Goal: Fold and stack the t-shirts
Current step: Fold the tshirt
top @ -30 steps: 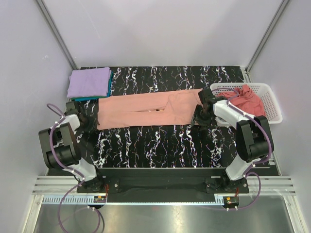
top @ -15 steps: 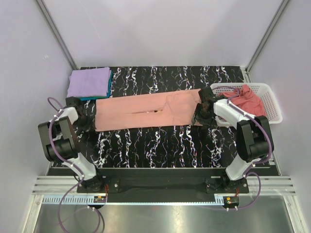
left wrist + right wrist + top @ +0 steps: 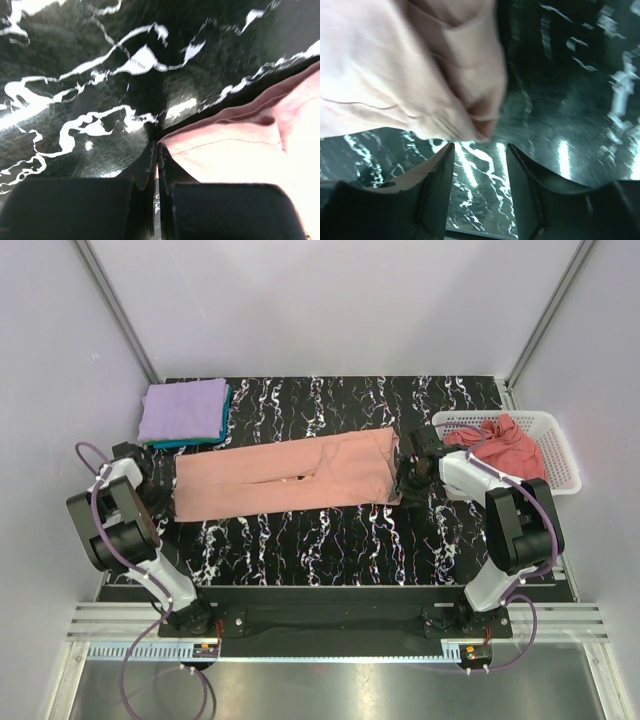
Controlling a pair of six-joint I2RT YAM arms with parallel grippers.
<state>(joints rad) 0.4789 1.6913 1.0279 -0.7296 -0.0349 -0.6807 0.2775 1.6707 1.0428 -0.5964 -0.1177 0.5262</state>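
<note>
Salmon-pink trousers lie lengthwise left-right; left tool pinches their edge; right tool open beside it.

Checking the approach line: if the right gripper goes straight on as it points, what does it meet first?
The salmon-pink trousers: their bunched corner lies right ahead of the open right gripper, in line with the gap. Whether it would ride over the cloth or push it is unclear.

The counter is glossy black, marble-veined and reflective. Across the middle of the frame, the salmon trousers are soft matt cloth, faintly creased. At right, the basket is smooth white plastic lattice.
</note>
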